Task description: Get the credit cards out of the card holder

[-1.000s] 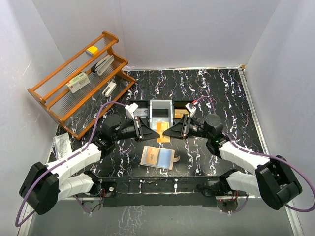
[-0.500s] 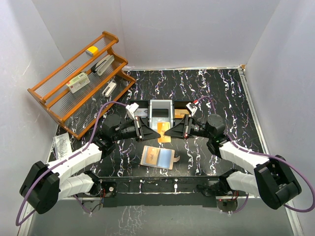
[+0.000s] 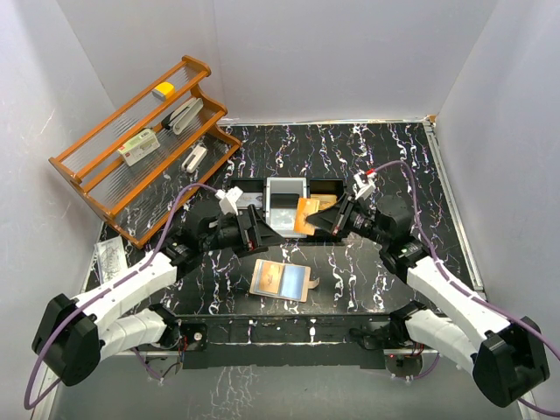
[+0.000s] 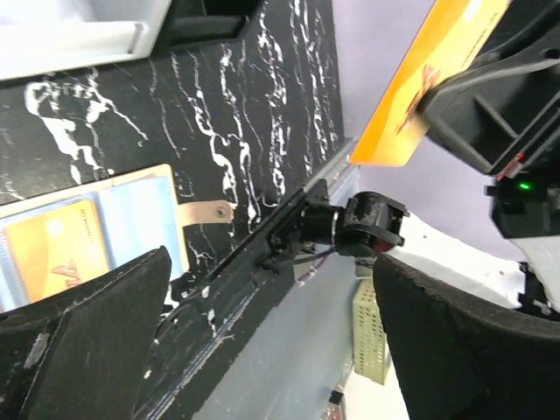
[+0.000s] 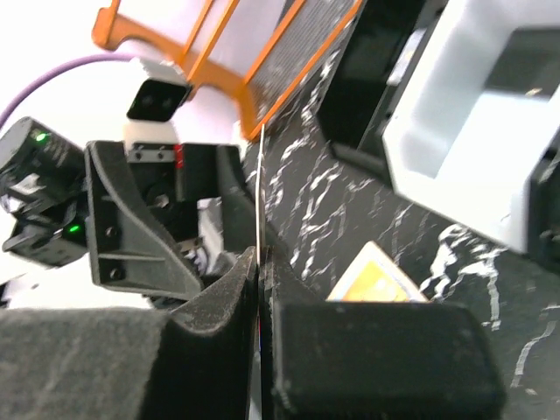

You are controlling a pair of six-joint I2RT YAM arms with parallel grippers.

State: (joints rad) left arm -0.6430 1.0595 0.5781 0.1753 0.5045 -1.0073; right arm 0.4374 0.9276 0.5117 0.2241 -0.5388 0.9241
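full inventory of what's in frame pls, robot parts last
held card: 1, orange, in the air in front of the tray, in the right gripper
card holder: 1, tan, open flat on the table in front of the tray
slotted card: 1 seen, orange, in a holder slot; can't tell if there are more
tray: 1, black and grey, mid-table behind the grippers
rack: 1, orange wood, rear left
rack items: 4, one yellow, three whitish, on the rack
clear packet: 1, transparent, far left by the left arm
table: 1, black, white veining
left gripper: 1, black, open, empty, left of the held card
right gripper: 1, black, shut on the held card
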